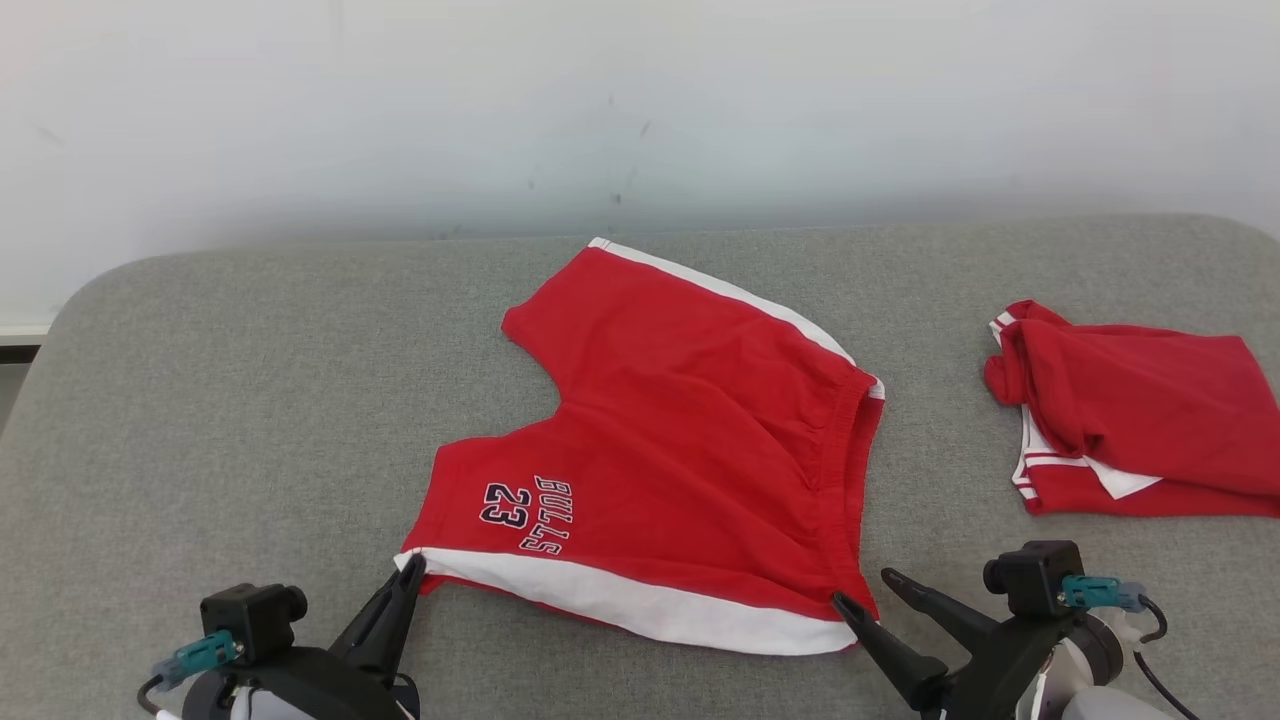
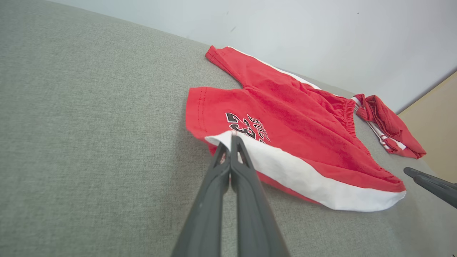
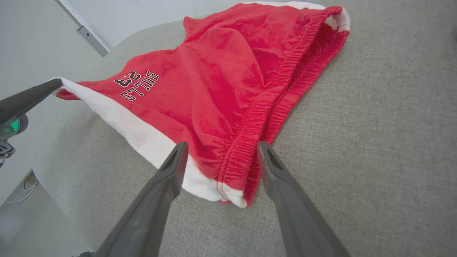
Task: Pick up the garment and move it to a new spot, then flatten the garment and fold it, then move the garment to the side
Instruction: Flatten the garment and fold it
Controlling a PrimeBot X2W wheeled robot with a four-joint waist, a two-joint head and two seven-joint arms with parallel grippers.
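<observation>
One garment: red shorts (image 1: pixel 660 440), spread nearly flat on the grey cushion (image 1: pixel 250 400) directly ahead of both grippers, with the legs toward the left gripper's side and the waistband toward the right gripper's.
Left gripper (image 2: pixel 228 141): fingers pressed together on the near leg's corner, pinching the hem end of the white side stripe (image 2: pixel 303 175).
Right gripper (image 3: pixel 222 144): fingers spread wide, holding nothing; the near corner of the waistband (image 3: pixel 282 82) lies on the cushion between them.
Steps judged done: the shorts appear placed and largely flattened, though some rumpling shows just ahead of the right gripper, along the waistband.
Steps judged left: folding is not begun, as no layer is doubled over; the move to the side follows it.
Stage: probably the close of flattening, with one corner gripped and the other free.
Near edge: the cushion's rim runs just behind and below both grippers; the right wrist view shows the floor past it.
Far edge: the wall (image 1: pixel 640 100) stands just beyond the far leg's corner, with next to no bare cushion between.
Left-gripper side: broad bare cushion runs outward to a rounded corner, giving the amplest room.
Right-gripper side: a second garment (image 1: pixel 1130 410), red and loosely folded, lies ahead and outward of the right gripper, apart from the shorts; it limits set-down room there.
</observation>
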